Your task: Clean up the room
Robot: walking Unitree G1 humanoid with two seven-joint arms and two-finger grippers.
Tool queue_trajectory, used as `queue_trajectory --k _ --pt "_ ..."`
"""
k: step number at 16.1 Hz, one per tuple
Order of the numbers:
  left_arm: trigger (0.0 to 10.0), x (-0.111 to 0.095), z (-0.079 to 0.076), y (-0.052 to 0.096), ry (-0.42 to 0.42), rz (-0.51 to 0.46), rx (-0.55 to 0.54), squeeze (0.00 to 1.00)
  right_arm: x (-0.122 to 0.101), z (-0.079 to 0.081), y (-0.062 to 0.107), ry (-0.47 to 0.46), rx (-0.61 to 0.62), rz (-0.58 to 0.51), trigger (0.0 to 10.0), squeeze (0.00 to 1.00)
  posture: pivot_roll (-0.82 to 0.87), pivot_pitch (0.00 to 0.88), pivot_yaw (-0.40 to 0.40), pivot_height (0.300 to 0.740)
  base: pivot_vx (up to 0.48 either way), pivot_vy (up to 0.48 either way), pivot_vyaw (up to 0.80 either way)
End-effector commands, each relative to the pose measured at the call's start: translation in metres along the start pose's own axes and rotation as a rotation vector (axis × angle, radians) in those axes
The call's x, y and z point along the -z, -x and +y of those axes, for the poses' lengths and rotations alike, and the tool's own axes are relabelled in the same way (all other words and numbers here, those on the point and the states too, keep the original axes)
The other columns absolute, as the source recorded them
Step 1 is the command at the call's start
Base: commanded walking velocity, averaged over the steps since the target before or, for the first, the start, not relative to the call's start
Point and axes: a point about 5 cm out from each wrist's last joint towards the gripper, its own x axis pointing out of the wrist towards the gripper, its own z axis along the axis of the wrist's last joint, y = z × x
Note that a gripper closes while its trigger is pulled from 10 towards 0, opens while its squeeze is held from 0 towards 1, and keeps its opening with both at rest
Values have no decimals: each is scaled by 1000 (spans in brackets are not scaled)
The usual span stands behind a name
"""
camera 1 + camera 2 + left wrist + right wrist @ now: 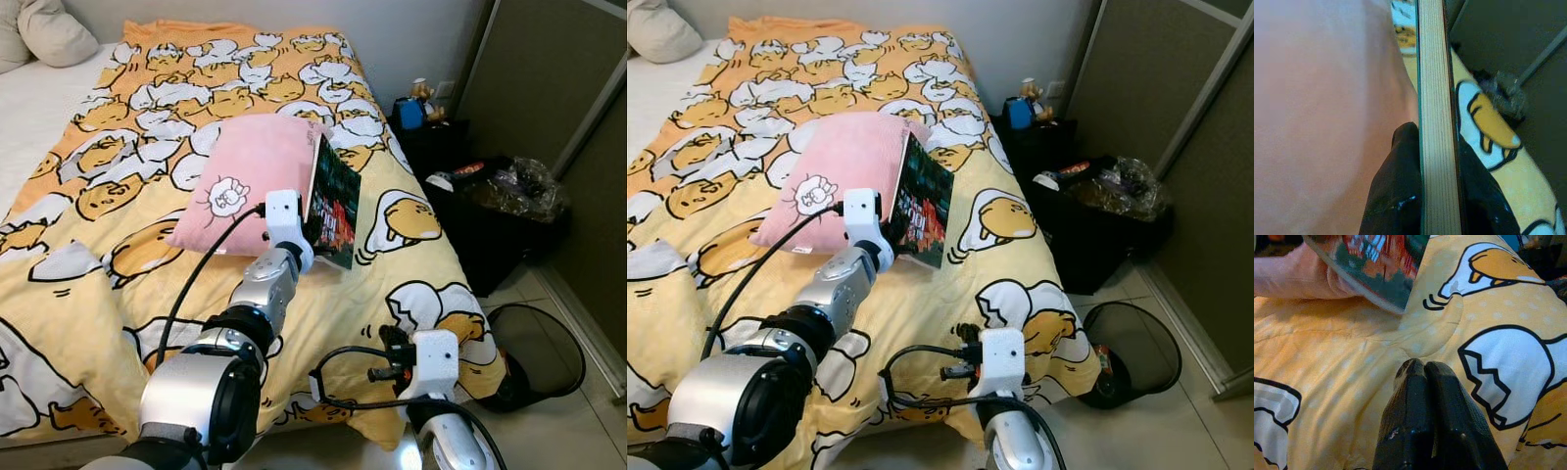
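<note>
A dark-covered book (333, 204) stands on edge on the bed, tilted against a pink pillow (245, 176). My left gripper (312, 233) is shut on the book's upright side edge; in the left wrist view the page block (1437, 127) runs between the two black fingers (1396, 196). My right gripper (1422, 374) is shut with nothing in it and hovers low over the yellow duvet (1352, 382) near the bed's front corner, its wrist (431, 367) in the eye views.
The bed (127, 108) carries a yellow cartoon-egg duvet and a white pillow (54, 34) at the head. Right of it stand a black bin lined with clear plastic (509, 201), a black mesh wastebasket (534, 352) on the floor, and a small bear figure (423, 96).
</note>
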Motion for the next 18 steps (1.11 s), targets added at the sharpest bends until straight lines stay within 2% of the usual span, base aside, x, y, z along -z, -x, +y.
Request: queue_trajectory --k 1,2,3,5,6,7,9,11,13,14,15,16,17,18 --pt "5412 -1 -9 -2 -39 22 36 1000 -1 1 3 4 7 0 10000 0 -184 187 84 740 0 0 0" --pt "10000 3 -10 -2 -64 43 35 0 -1 3 6 3 10 3 10000 0 -189 202 86 740 0 0 0" --pt "10000 8 -9 -1 -89 53 -3 0 1 5 12 -2 18 12 10000 0 -197 227 90 740 0 0 0" --pt "10000 11 -13 -1 -228 55 -4 0 6 7 18 -14 27 34 10000 0 -201 243 92 740 0 0 0" --pt "10000 12 -20 -1 -450 42 10 0 8 10 23 -20 27 45 10000 0 -202 263 95 740 0 0 0" --pt "10000 14 -26 0 -622 28 24 0 9 13 26 -23 27 51 10000 0 -201 268 97 740 0 0 0" --pt "10000 17 -28 0 -671 28 25 0 10 13 27 -27 30 57 10000 0 -199 273 100 740 0 0 0" --pt "10000 16 -31 0 -809 -10 21 0 10 14 27 -30 32 59 10000 0 -198 278 103 740 0 0 0" --pt "10000 15 -31 1 -877 -37 2 0 10 13 27 -28 33 58 10000 0 -199 279 102 740 0 0 0" --pt "10000 12 -25 0 -796 -33 -32 0 9 13 26 -24 34 58 10000 0 -200 278 98 740 0 0 0" --pt "10000 12 -18 0 -635 -2 -49 1000 9 12 26 -21 34 58 10000 0 -203 278 95 740 0 0 0" --pt "10000 12 -16 0 -557 13 -48 1000 9 12 27 -21 34 58 10000 0 -203 278 95 740 0 0 0" --pt "10000 11 -13 0 -370 22 -30 1000 8 13 27 -19 32 59 10000 0 -207 279 88 740 0 0 0" --pt "10000 8 -12 0 -363 13 -25 1000 9 13 28 -19 31 62 10000 0 -206 280 87 740 0 0 0"
